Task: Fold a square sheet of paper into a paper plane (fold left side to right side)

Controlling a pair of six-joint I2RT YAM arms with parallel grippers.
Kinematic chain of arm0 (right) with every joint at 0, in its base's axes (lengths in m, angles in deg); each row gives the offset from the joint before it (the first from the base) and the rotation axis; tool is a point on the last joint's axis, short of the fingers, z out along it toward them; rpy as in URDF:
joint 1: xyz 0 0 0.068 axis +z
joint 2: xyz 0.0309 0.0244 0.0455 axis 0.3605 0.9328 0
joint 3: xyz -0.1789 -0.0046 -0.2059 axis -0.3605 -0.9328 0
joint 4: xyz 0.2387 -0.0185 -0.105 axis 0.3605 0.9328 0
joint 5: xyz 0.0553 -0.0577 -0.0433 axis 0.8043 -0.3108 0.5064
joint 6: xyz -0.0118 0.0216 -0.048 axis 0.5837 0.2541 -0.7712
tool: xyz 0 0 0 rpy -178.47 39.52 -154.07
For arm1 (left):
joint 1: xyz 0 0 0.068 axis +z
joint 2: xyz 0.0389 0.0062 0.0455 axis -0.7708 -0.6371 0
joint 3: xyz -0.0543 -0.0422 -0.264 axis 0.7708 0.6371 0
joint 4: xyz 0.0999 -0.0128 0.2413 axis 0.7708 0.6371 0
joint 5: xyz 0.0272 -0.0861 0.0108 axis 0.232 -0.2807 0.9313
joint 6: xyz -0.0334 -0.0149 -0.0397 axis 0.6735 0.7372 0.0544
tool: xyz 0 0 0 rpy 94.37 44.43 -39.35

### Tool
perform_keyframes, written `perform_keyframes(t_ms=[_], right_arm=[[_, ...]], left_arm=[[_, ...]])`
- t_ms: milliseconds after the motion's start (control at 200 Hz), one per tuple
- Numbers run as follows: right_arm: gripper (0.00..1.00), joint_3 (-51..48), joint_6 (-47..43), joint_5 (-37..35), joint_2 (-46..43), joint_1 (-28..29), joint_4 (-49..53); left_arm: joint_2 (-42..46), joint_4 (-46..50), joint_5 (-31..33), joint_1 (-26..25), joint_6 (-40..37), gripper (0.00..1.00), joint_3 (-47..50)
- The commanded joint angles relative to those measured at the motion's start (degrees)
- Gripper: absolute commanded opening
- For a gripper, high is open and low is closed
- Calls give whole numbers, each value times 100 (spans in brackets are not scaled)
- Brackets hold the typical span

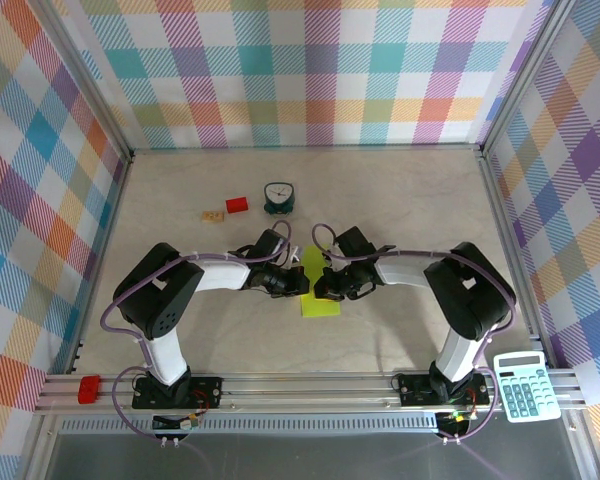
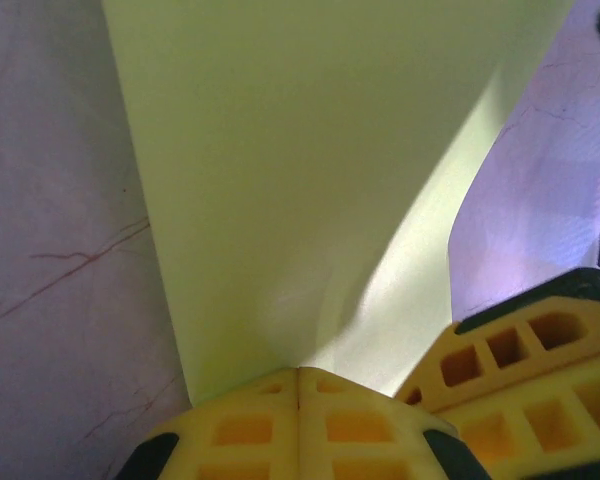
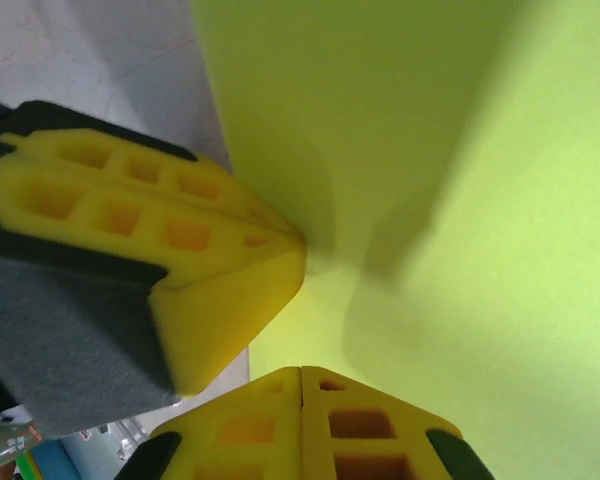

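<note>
Since the fold goes left over right, the crease line is what matters. The square sheet of paper lies mid-worktop as a narrow lime strip. Its long axis runs near to far, slightly tilted, with the near end drifting right.

Left gripper comes in from the left, right gripper from the right. Their tips meet almost nose to nose over the strip's middle, so the paper sits directly under both and runs on far and near of them.

Left wrist view: own fingers pressed together, seam shut, nothing visible between them. The tips are down on the paper with the sheet running away ahead. The right arm's fingers sit just beside on the right, also on paper.

Right wrist view agrees: own fingers pressed together, the left arm's fingers on the sheet by its left edge.

Looks like pressing, not pinching; can't tell if any edge is caught.

Neither arm is meaningfully nearer. Left sits on the side that has to travel, so my guess is left lifts that edge while right pins along the long axis.

Risk: the sheet is thin, and closed tips could drag it and skew the crease.
</note>
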State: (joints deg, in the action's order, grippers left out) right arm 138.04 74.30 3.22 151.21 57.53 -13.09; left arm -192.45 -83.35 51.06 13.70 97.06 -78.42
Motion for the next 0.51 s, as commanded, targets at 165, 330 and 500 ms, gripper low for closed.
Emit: perform_keyframes(t_ms=[165,330,500], right_arm=[[0,-83,-167,-350,320,-2,280],[0,-130,-260,-635,427,-2,501],[0,-132,-321,-803,498,-4,632]], left_arm=[[123,227,65,-71,133,0,13],[225,112,-102,-14,141,0,-237],[93,-89,-260,126,40,0,-369]])
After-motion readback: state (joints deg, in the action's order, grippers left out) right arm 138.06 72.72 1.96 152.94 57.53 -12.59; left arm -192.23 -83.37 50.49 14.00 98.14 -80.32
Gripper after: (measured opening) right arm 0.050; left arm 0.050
